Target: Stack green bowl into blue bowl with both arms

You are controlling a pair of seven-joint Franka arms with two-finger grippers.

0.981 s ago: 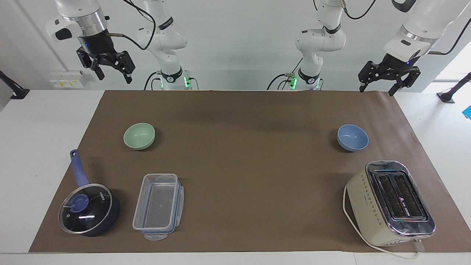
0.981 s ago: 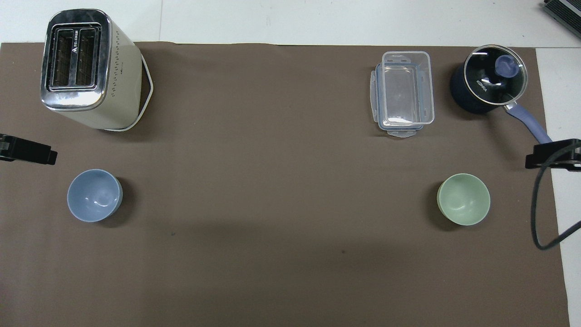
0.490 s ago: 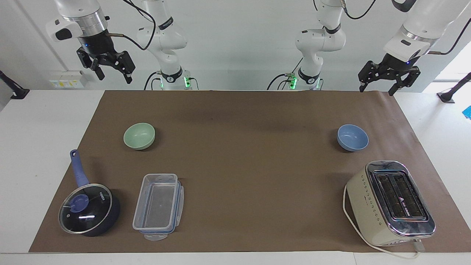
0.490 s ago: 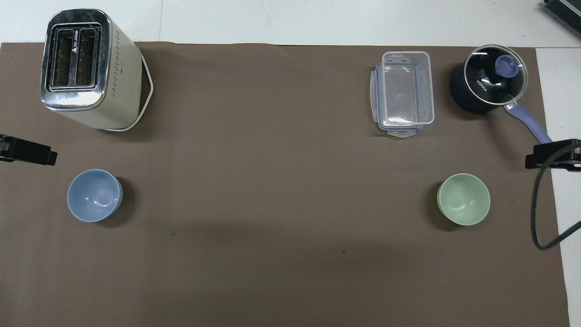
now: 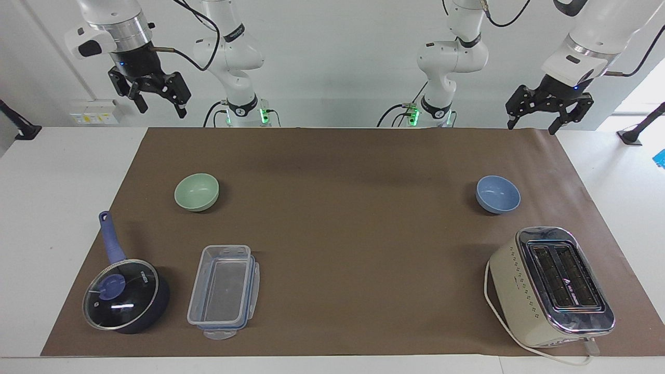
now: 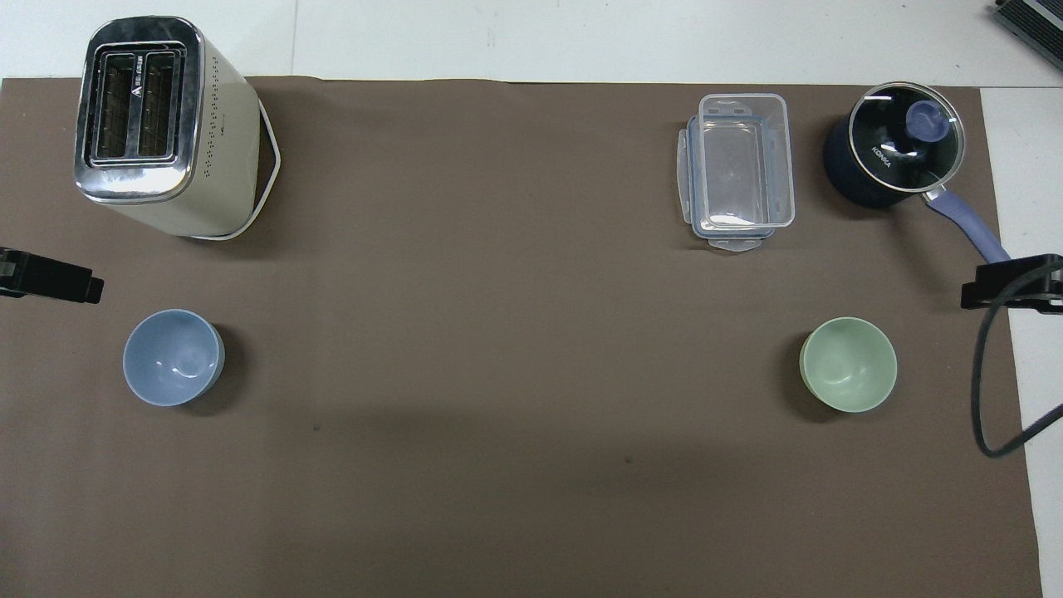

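The green bowl [image 5: 196,192] [image 6: 848,364] stands upright on the brown mat toward the right arm's end of the table. The blue bowl [image 5: 498,194] [image 6: 173,357] stands upright toward the left arm's end, about as near to the robots as the green one. Both bowls hold nothing. My right gripper [image 5: 161,106] hangs open and high over the table's edge by its base, well above the green bowl. My left gripper [image 5: 532,126] hangs open over the mat's corner, up from the blue bowl. Neither gripper holds anything.
A cream toaster [image 5: 550,285] with its cord stands farther from the robots than the blue bowl. A clear plastic box [image 5: 224,291] and a dark blue lidded saucepan [image 5: 124,293] sit farther out than the green bowl. A black cable [image 6: 992,374] loops by the mat's edge.
My right gripper has not moved. The bowls and my left gripper have not moved.
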